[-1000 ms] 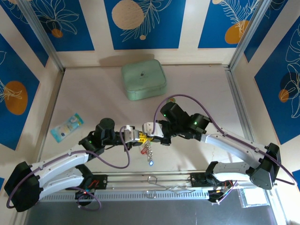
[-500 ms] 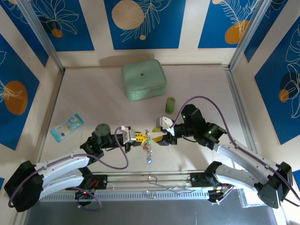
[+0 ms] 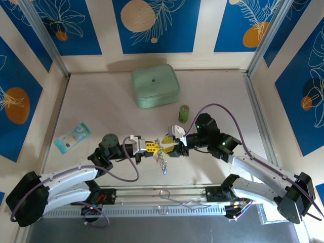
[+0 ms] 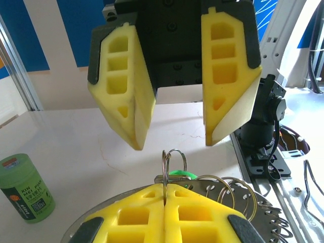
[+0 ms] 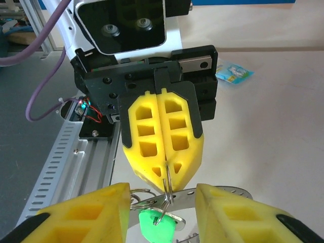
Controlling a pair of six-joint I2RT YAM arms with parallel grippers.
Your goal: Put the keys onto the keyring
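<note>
- Two risks: left gripper (image 4: 165, 195) pinches the keyring (image 4: 174, 158) by a small wire ring at its rim; any nudge may twist it out.
- Right gripper (image 4: 173, 136), jaws apart and empty, could knock the hanging green key (image 5: 156, 226).

My left gripper (image 4: 164, 205) and my right gripper (image 4: 174, 139) both have bright yellow fingers on black bodies. The keyring (image 4: 174, 161) is silvery metal. One key (image 5: 156, 225) has a vivid green head, and another key (image 3: 165, 172) has a blue one. The cylinder (image 4: 24, 188) is green with a darker printed label. The case (image 3: 155, 87) is mint green. The packet (image 3: 72, 136) is pale blue and white. My cables (image 3: 217, 105) are purple. The table (image 3: 101, 101) is pale cream. The wall panels (image 3: 152, 25) are deep blue with white leaf outlines and orange and tan discs.
</note>
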